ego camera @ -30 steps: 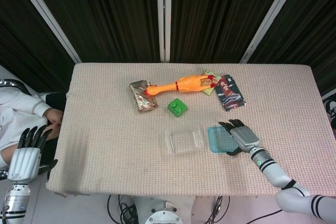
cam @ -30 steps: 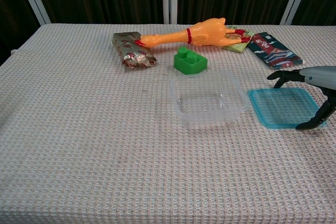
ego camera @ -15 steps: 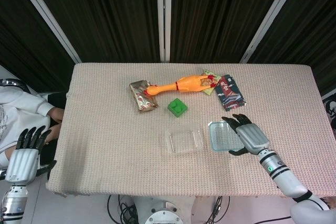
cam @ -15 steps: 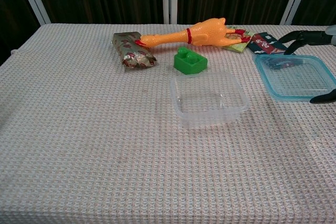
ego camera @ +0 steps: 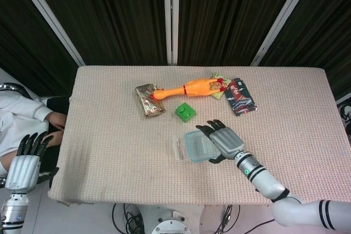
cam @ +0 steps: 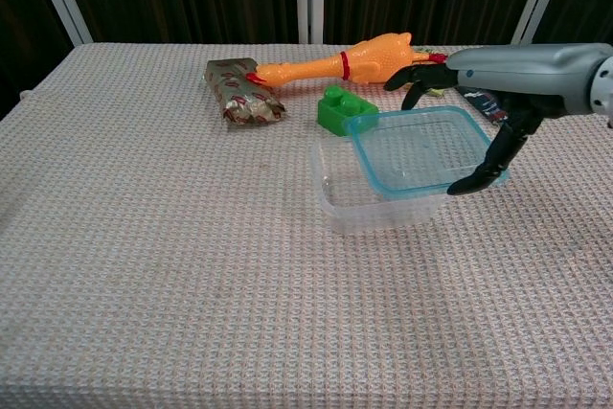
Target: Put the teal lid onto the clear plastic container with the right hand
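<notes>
The teal lid hangs above the right part of the clear plastic container, lifted and offset to the right of it. My right hand grips the lid along its right side, fingers over the far edge and thumb at the near edge. Beyond the table's left edge, low in the head view, my left hand holds nothing, its fingers apart.
A green block stands just behind the container. Further back lie a rubber chicken, a crumpled foil packet and a dark snack packet. A person's hand shows at the left table edge.
My right hand has lifted the lid off the table and carried it left, from beside the container to above its right part. The left hand has stayed put.
</notes>
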Robot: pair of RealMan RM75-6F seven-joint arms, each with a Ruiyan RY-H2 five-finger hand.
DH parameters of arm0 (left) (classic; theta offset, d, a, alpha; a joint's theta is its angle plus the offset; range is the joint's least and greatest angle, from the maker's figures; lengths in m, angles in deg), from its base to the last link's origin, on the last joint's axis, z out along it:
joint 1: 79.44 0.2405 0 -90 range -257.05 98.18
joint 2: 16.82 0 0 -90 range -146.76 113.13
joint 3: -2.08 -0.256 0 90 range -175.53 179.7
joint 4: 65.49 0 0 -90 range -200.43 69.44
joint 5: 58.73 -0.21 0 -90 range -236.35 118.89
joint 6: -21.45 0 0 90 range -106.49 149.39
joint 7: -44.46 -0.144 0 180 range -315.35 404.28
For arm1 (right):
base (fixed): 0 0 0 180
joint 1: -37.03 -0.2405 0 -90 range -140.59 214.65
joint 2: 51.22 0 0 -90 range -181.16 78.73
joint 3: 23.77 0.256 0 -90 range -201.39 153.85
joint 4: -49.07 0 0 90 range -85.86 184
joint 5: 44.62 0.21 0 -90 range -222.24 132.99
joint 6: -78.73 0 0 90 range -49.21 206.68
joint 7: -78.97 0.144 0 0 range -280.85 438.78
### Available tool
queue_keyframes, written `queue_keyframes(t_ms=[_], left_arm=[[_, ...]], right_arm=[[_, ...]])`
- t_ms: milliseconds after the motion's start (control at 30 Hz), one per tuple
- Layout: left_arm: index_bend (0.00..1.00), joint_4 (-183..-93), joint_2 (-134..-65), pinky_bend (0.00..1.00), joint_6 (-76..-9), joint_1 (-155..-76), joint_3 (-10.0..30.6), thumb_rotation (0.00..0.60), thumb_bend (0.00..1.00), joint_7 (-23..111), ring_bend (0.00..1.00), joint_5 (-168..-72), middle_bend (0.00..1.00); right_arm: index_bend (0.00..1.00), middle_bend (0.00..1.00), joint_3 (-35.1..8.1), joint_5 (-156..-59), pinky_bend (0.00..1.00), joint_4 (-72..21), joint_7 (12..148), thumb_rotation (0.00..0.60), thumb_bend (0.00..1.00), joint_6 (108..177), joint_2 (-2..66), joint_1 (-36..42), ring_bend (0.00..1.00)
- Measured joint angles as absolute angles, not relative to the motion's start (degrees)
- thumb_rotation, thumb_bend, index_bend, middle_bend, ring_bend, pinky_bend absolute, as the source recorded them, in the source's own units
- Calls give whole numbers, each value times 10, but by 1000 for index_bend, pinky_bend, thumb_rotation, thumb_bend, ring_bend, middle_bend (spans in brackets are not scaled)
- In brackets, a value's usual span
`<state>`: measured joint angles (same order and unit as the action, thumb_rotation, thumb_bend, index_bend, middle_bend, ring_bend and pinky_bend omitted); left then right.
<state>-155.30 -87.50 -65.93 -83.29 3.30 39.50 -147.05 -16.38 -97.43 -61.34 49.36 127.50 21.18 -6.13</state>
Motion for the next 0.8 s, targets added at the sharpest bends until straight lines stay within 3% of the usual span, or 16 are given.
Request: queue_keyframes(t_ms=[300,800], left_arm=[[132,-1537,-881,0,-655,-836,34,600,143,411,0,-1469,70],[121,-1529,-883,0,-655,-836,33,600,144,416,0,-1469,69]], right_arm=[[0,282,-172,-886,0,-598,423,600,155,1308,285,-125,0],[0,280,-185,-859,0,-585,438,600,155,1335,301,-137,0]])
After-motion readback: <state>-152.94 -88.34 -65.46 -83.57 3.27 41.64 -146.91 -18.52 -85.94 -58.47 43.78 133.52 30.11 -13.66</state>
